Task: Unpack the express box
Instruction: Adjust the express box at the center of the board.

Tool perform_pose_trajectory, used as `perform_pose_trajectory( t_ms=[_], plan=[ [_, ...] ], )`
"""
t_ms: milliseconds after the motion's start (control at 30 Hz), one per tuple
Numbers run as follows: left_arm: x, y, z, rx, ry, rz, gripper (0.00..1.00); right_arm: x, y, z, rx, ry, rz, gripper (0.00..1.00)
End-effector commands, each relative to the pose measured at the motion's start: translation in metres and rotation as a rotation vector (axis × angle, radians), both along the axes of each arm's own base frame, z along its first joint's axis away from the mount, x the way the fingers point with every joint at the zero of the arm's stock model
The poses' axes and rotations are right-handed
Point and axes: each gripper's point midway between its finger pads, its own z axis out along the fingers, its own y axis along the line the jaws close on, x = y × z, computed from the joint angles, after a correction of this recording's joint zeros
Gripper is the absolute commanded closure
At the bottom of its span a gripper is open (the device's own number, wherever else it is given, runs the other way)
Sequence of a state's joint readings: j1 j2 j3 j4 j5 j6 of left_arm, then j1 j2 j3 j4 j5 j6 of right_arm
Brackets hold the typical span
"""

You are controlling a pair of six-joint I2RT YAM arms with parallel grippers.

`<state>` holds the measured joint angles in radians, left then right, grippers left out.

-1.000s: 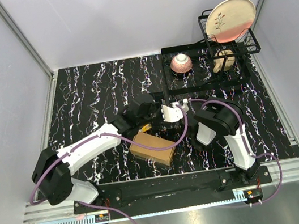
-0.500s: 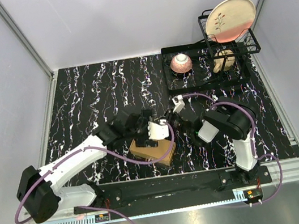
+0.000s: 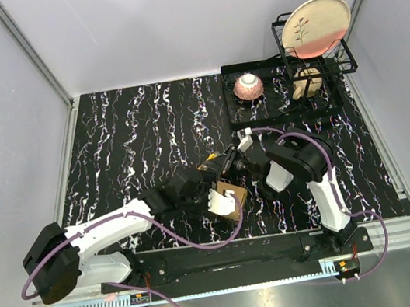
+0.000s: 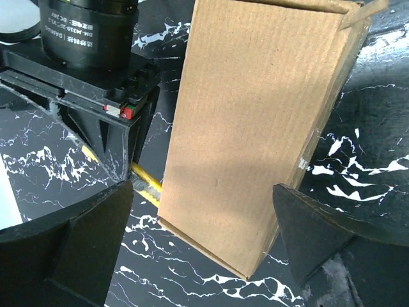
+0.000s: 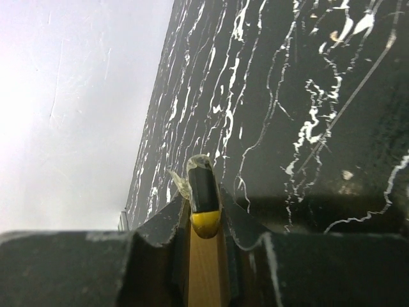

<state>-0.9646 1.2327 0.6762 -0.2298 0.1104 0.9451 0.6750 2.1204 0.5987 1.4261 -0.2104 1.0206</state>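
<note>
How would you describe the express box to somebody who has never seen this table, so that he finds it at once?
On the black marbled table, look near the middle of its front edge. The express box lies there, between the open fingers of the left gripper. It is the only plain brown cardboard thing; the yellow utility knife beside it is thin.

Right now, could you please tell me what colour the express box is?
The express box is plain brown, clearest in the left wrist view.
</note>
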Motion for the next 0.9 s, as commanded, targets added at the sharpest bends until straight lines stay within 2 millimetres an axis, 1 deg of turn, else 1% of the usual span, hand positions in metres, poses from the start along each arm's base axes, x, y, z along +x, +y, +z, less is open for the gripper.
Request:
perform_pose_trajectory(
  t_ms=[0, 100, 133, 167, 200, 233, 267, 333, 367, 400, 467, 500, 533, 600, 633, 667, 700, 733, 767, 800, 867],
  plan=[
    [-0.003, 0.003, -0.006, 0.038, 0.026, 0.009, 0.01, -0.061, 0.021, -0.025, 0.002, 0.090, 0.234, 1.00],
    [-0.008, 0.004, 0.005, 0.050, 0.066, 0.003, 0.01, -0.062, 0.018, -0.033, -0.013, 0.100, 0.226, 1.00],
    [-0.012, 0.009, 0.004, 0.081, 0.090, 0.003, 0.01, -0.062, 0.017, -0.035, -0.016, 0.103, 0.224, 1.00],
    [-0.010, 0.006, 0.016, 0.068, 0.085, 0.008, 0.01, -0.063, 0.016, -0.037, -0.018, 0.105, 0.226, 1.00],
    [-0.010, 0.005, 0.021, 0.065, 0.093, 0.011, 0.01, -0.064, 0.016, -0.038, -0.021, 0.108, 0.225, 1.00],
    [-0.015, 0.010, 0.024, 0.087, 0.116, 0.011, 0.01, -0.064, 0.016, -0.038, -0.020, 0.107, 0.224, 1.00],
    [-0.014, 0.005, 0.037, 0.065, 0.119, 0.005, 0.01, -0.065, 0.015, -0.040, -0.024, 0.111, 0.226, 1.00],
    [-0.020, 0.004, 0.049, 0.060, 0.151, -0.008, 0.01, -0.066, 0.014, -0.040, -0.026, 0.109, 0.221, 1.00],
    [-0.026, 0.001, 0.050, 0.044, 0.182, -0.023, 0.01, -0.066, 0.013, -0.041, -0.028, 0.113, 0.221, 1.00],
    [-0.029, 0.000, 0.050, 0.038, 0.202, -0.030, 0.01, -0.066, 0.012, -0.041, -0.028, 0.113, 0.220, 1.00],
    [-0.038, -0.002, 0.037, 0.043, 0.236, -0.052, 0.01, -0.067, 0.012, -0.041, -0.030, 0.113, 0.218, 1.00],
    [-0.040, -0.002, 0.029, 0.054, 0.236, -0.053, 0.01, -0.067, 0.012, -0.041, -0.029, 0.111, 0.218, 1.00],
    [-0.045, -0.003, 0.014, 0.064, 0.227, -0.064, 0.01, -0.067, 0.011, -0.041, -0.031, 0.112, 0.215, 1.00],
    [-0.040, -0.003, 0.002, 0.072, 0.186, -0.036, 0.01, -0.068, 0.010, -0.042, -0.033, 0.116, 0.217, 1.00],
    [-0.037, -0.006, -0.005, 0.055, 0.160, -0.028, 0.01, -0.069, 0.010, -0.042, -0.033, 0.116, 0.218, 1.00],
    [-0.031, -0.006, -0.007, 0.052, 0.130, -0.008, 0.01, -0.069, 0.010, -0.042, -0.032, 0.115, 0.217, 1.00],
    [-0.024, -0.010, -0.004, 0.025, 0.097, 0.003, 0.01, -0.069, 0.010, -0.043, -0.032, 0.120, 0.216, 1.00],
    [-0.020, -0.008, -0.008, 0.033, 0.077, 0.017, 0.01, -0.069, 0.010, -0.042, -0.031, 0.116, 0.219, 1.00],
    [-0.018, -0.008, -0.008, 0.030, 0.063, 0.021, 0.01, -0.069, 0.010, -0.043, -0.030, 0.120, 0.217, 1.00],
    [-0.014, -0.013, -0.005, 0.012, 0.045, 0.021, 0.01, -0.069, 0.010, -0.044, -0.033, 0.122, 0.219, 1.00],
    [-0.006, -0.013, -0.003, 0.007, 0.010, 0.045, 0.01, -0.070, 0.010, -0.044, -0.032, 0.123, 0.223, 1.00]
  ],
)
